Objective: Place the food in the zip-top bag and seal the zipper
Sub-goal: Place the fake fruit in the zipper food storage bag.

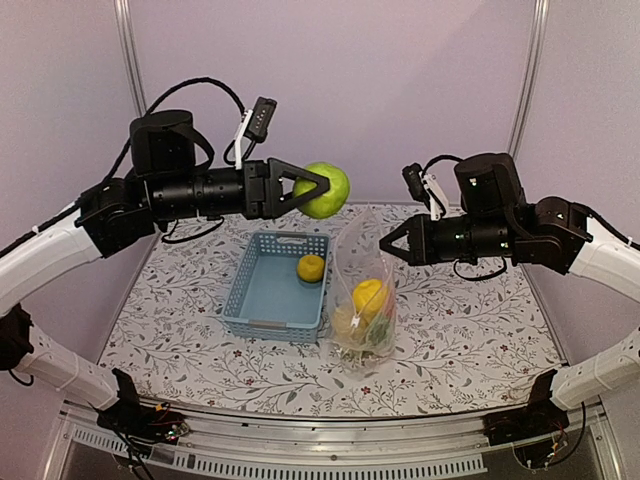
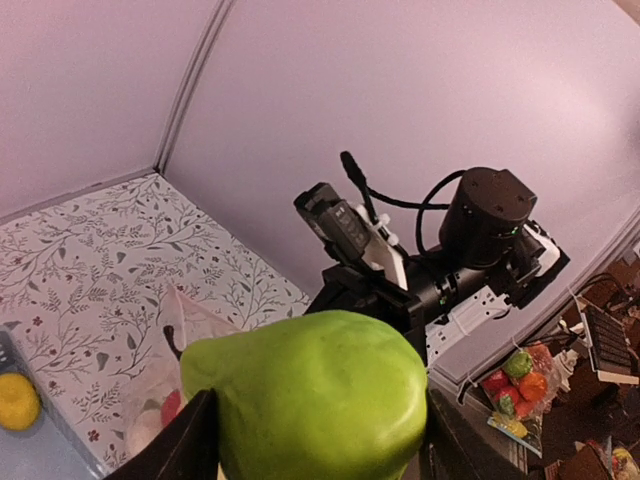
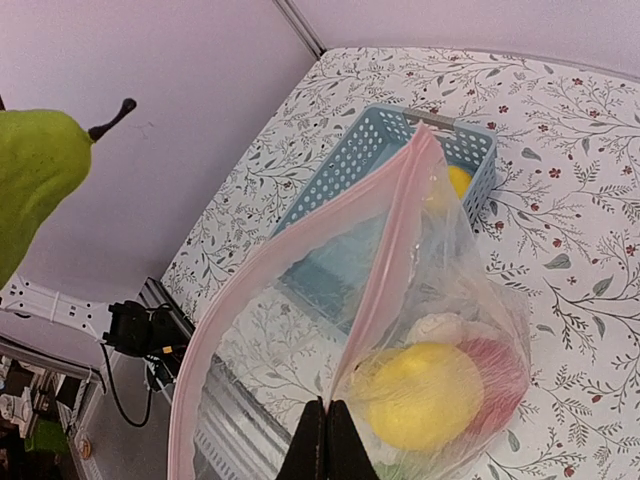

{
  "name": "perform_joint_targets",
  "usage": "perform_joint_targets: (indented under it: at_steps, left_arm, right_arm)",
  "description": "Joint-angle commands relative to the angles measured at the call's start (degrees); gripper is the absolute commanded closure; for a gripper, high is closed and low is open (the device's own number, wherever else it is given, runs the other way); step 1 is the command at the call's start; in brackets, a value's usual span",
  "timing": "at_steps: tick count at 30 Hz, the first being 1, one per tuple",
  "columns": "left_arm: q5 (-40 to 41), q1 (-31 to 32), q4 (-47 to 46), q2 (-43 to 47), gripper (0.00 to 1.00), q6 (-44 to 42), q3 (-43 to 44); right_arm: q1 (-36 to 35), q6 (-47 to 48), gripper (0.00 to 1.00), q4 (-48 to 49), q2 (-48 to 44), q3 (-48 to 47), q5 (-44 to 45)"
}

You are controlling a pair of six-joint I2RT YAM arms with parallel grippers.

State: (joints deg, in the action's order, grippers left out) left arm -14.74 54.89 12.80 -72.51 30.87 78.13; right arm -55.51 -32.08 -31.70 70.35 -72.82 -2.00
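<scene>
My left pincer (image 1: 312,187) grips pear (image 1: 333,192) near far edge | right pincer (image 1: 388,243) pinches bag (image 1: 366,292) rim, mid-table | advice — centre pear over mouth before releasing.

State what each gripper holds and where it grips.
Left gripper clamps the green pear across its body; right gripper pinches the zip-top bag at its mouth rim.
</scene>
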Motion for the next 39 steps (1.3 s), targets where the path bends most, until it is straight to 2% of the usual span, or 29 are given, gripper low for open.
perform_joint_targets:
  at_steps: [1, 8, 13, 18, 30, 39]
  left_arm:
    - [-6.4, 2.7, -0.9, -5.4, 0.43, -1.7, 4.2]
    - [-9.9, 4.7, -0.7, -13.9, 0.44, -0.6, 9.1]
    - [-7.2, 4.7, 3.6, -17.2, 0.44, -1.0, 10.9]
    - [-4.4, 4.1, 5.0, -16.5, 0.44, -0.9, 9.3]
    - [-2.2, 2.6, 5.2, -13.1, 0.44, -0.5, 5.1]
    - [-0.1, 2.7, 13.7, -18.3, 0.44, -0.5, 9.6]
  right_arm:
    - [-0.5, 0.0, 1.00, 0.1, -0.3, -1.9, 1.1]
    - [-0.6, 0.1, 1.00, 0.0, -0.9, -2.1, 1.6]
    - [-0.6, 0.2, 1.00, -0.5, -2.0, -2.0, 1.7]
    - [-0.5, 0.6, 1.00, -1.5, -3.1, -1.9, 4.8]
    - [-0.5, 0.8, 1.00, -1.5, -3.5, -1.9, 5.9]
    - [-0.5, 0.8, 1.00, -1.4, -2.8, -2.1, 5.1]
